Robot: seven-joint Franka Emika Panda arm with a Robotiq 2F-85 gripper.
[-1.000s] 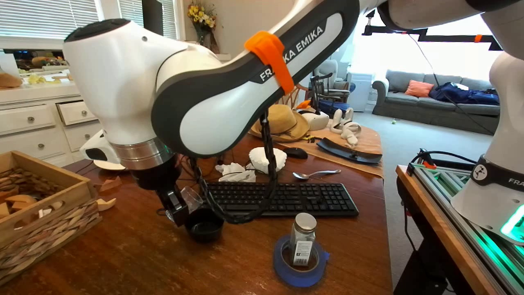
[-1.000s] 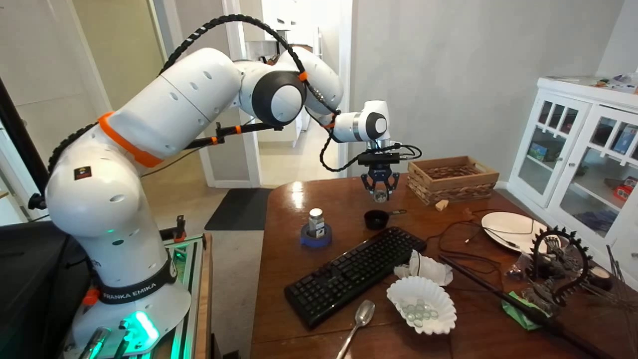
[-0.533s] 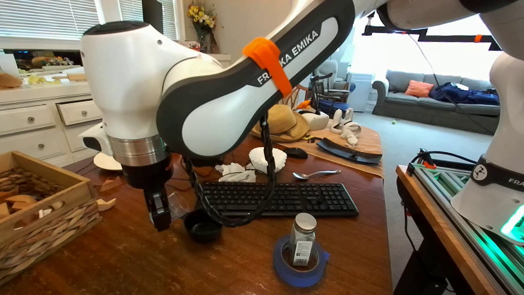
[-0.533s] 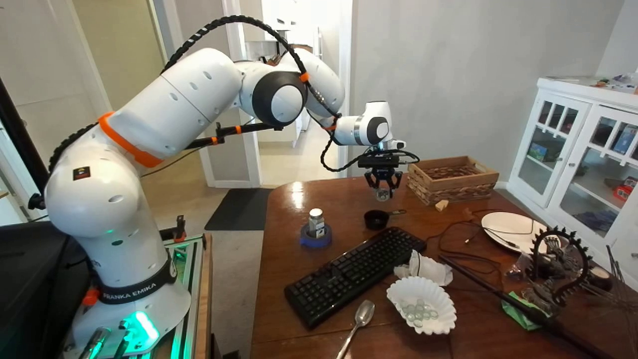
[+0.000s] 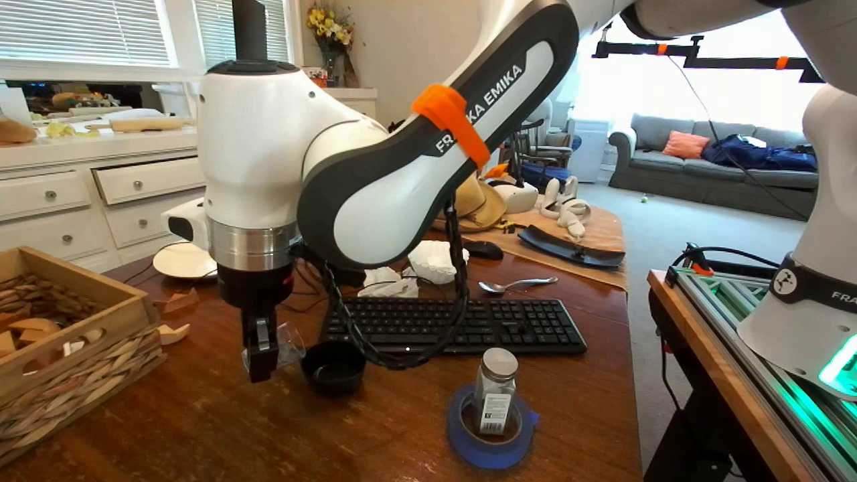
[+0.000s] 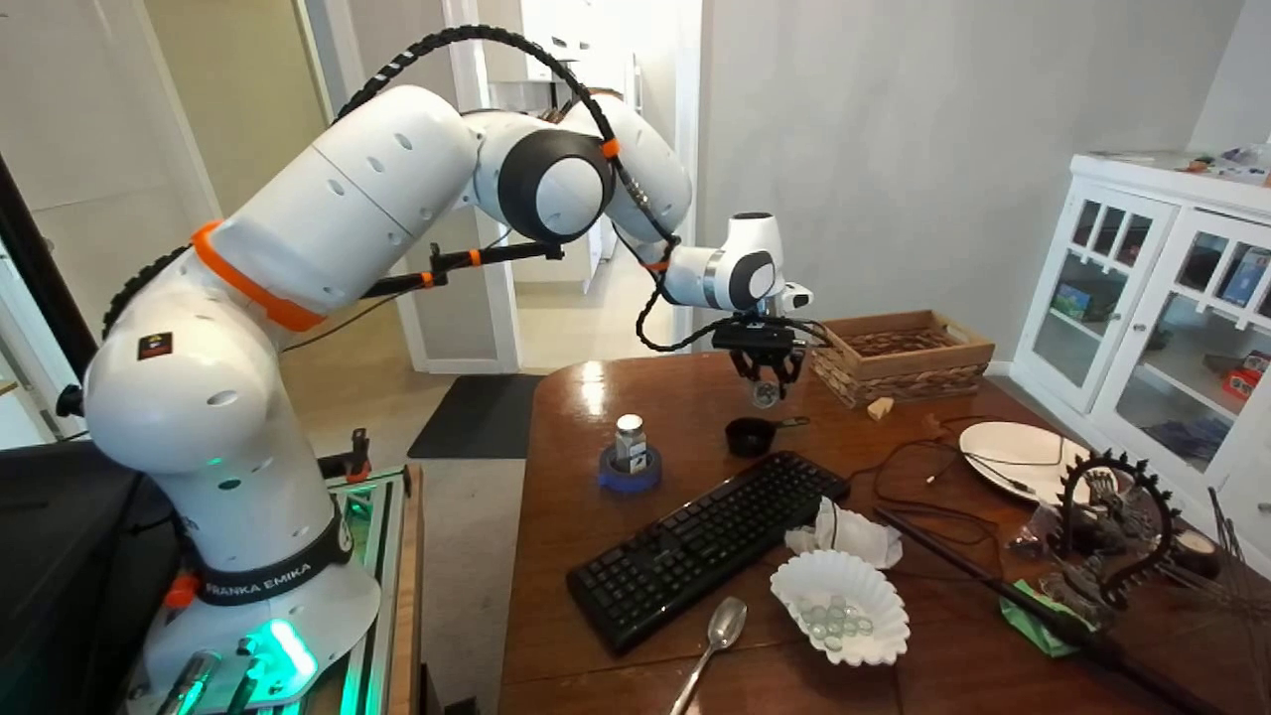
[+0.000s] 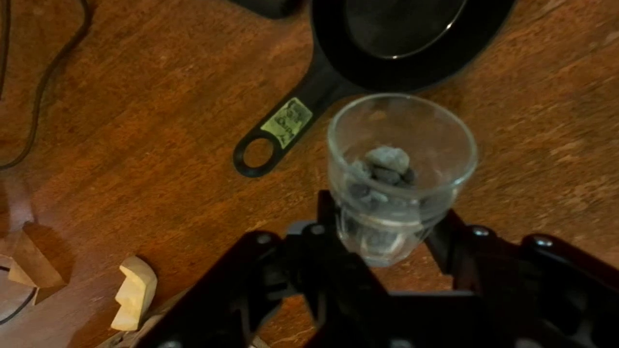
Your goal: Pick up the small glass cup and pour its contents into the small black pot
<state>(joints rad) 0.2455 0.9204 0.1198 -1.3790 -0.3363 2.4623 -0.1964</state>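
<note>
Glass cup [image 7: 411,193] held in the gripper [image 7: 388,212], just beside the small black pot [image 7: 387,72]

You have the cup clear of the table [image 6: 675,397], with small grey stones [image 7: 387,166] lying inside. Your gripper is drawn in against the glass from both sides, the fingers [image 7: 328,212] parted by only the cup's width and set low on it. The wrist view lets you see into the mouth; in the exterior views the clear glass is small, so its exact tilt is hard to judge.

The pot stands lower, on the table, its handle [image 7: 309,99] slanting past the cup. Just beside the pot lies the keyboard [image 6: 710,551], and near them a jar [image 5: 497,395] stands inside a roll of blue tape [image 5: 489,452]. Farther out you have the basket [image 6: 904,382], a spoon [image 6: 727,624] and the white bowl [image 6: 874,596], which holds glass beads [image 6: 834,621].
</note>
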